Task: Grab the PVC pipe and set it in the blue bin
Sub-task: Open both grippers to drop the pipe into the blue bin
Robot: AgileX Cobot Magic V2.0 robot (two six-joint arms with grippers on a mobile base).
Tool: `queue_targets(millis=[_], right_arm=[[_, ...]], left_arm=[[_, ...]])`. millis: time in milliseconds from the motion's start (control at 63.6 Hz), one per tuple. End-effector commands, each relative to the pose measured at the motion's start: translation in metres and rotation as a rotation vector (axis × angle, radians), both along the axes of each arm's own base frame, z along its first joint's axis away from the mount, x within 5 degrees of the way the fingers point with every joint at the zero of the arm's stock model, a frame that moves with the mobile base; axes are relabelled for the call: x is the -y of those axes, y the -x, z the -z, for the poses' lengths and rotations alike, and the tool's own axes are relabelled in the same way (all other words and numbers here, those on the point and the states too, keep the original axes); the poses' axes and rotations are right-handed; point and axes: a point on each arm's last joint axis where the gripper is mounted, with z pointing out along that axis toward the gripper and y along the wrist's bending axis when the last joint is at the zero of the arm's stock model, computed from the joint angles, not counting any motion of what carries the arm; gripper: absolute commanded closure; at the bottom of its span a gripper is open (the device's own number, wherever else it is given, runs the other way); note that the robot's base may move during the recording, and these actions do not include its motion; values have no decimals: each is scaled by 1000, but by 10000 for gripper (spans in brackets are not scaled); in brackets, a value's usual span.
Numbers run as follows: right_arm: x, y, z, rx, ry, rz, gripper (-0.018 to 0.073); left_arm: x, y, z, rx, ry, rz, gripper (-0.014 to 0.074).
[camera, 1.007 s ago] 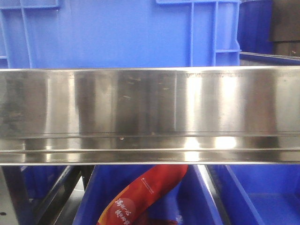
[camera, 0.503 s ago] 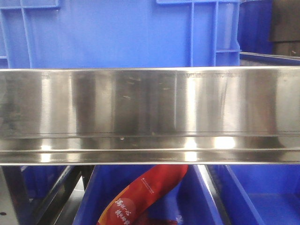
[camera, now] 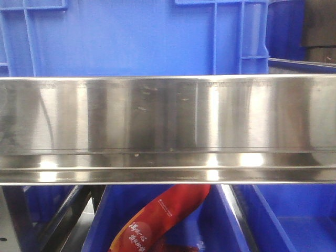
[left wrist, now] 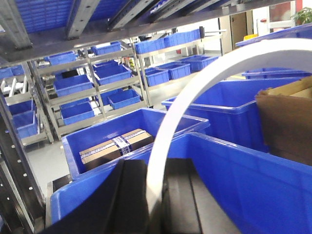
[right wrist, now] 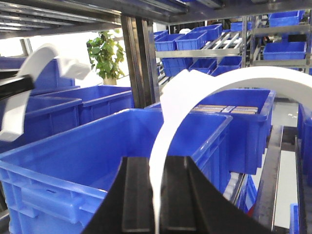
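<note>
Nearest: right gripper (right wrist: 158, 163) clamped tight on the PVC pipe (right wrist: 219, 80), one end pinched between the pads, arc rising and curving over to its right. The blue bin (right wrist: 73, 161) lies open just below and ahead-left, so release likely needs a short reach forward. The left gripper (left wrist: 156, 165) likewise pinches a second white arc (left wrist: 195, 85) above a bin wall (left wrist: 253, 180). Which arm is nearer: cannot tell.

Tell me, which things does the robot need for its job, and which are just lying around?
Job: thin white plastic half-ring PVC pipe, pinched in the left gripper; second white half-ring pipe, pinched in the right gripper; big blue plastic bin in front of it.
Lying about: taped brown cardboard box; leafy green potted plant; red printed packet; shiny steel shelf rail.
</note>
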Motion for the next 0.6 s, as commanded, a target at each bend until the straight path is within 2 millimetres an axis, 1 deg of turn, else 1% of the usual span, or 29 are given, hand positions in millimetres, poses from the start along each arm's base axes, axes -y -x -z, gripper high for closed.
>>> queue_targets(millis=[0, 94, 204, 283, 393, 582], right_arm=[[1, -3, -1, 6, 3, 3, 727], [1, -5, -1, 3, 5, 2, 727], [2, -10, 0, -10, -12, -4, 727], [2, -15, 1, -6, 8, -16, 727], [2, -20, -2, 15, -7, -45, 727], [0, -33, -13, 6, 0, -106, 727]], left_arm=[[7, -10, -2, 4, 4, 8, 707], [14, -24, 4, -20, -8, 8, 707], [22, -41, 16, -58, -26, 8, 707], [27, -50, 24, -83, -38, 8, 707], [31, -59, 33, -107, -50, 8, 707], [34, -65, 35, -116, -55, 6, 704]])
